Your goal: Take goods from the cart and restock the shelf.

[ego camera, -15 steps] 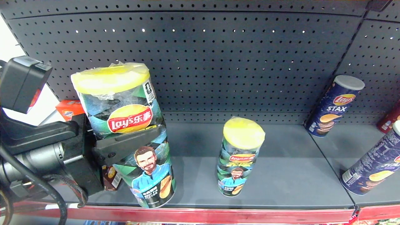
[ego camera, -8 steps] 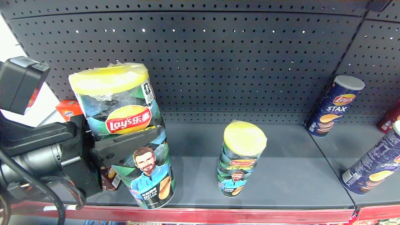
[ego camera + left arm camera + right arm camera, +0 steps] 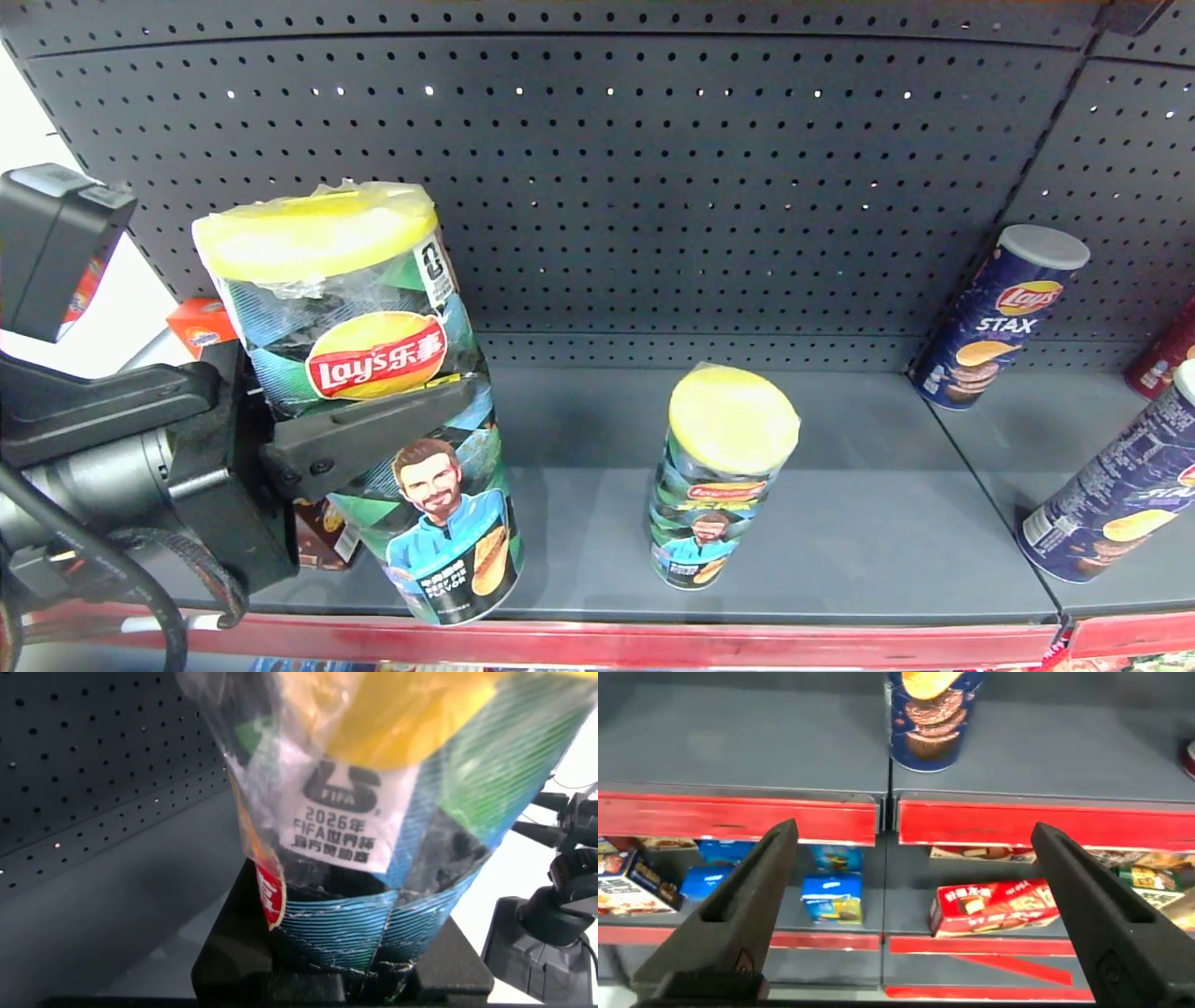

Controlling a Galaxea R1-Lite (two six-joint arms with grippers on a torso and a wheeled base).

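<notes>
My left gripper (image 3: 387, 411) is shut on a tall green-and-blue chips canister (image 3: 364, 373) with a yellow lid, wrapped in clear plastic. The canister leans a little, its base near the shelf's (image 3: 868, 523) red front edge (image 3: 653, 644) at the left; I cannot tell whether it touches the board. In the left wrist view the same canister (image 3: 374, 831) rises out of the left gripper (image 3: 346, 966). A matching smaller-looking canister (image 3: 719, 476) stands at the shelf's middle. My right gripper (image 3: 920, 915) is open and empty in front of the red shelf edge (image 3: 738, 817).
Dark pegboard (image 3: 597, 187) backs the shelf. Two blue chip cans (image 3: 1004, 313) (image 3: 1111, 499) and a red can (image 3: 1162, 359) stand at the right. An orange box (image 3: 201, 327) and a brown pack (image 3: 322, 537) sit behind the held canister. Boxed goods (image 3: 994, 905) fill the lower shelf.
The left gripper and its canister have shifted slightly to the left. The top of the middle canister sits a little lower in the view than before.
</notes>
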